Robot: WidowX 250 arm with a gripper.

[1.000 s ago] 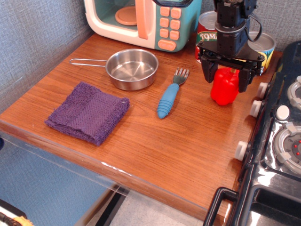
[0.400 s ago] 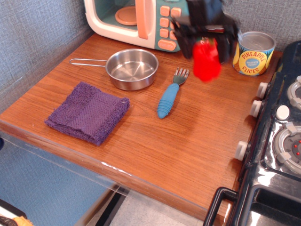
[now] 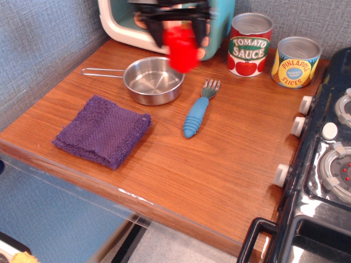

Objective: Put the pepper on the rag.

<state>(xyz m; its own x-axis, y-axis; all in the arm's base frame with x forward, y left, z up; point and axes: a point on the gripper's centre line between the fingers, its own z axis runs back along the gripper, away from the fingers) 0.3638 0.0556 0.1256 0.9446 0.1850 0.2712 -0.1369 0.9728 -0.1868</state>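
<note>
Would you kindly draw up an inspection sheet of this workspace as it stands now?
Surface: wooden counter, dry, no spills.
Job's things: pepper held aloft by the pan's right rim; rag flat, bare.
Clutter: steel pan, blue-handled fork, tomato sauce can, pineapple can.
Grippers: gripper blurred, shut on the pepper.
Cables: nothing seen.
Surroundings: toy microwave behind, stove at right.

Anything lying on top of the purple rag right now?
Nothing: the rag has its whole nubby top surface bare. The pepper is held in the hand, blurred, up near the steel pan. What lies under the rag is covered.
</note>
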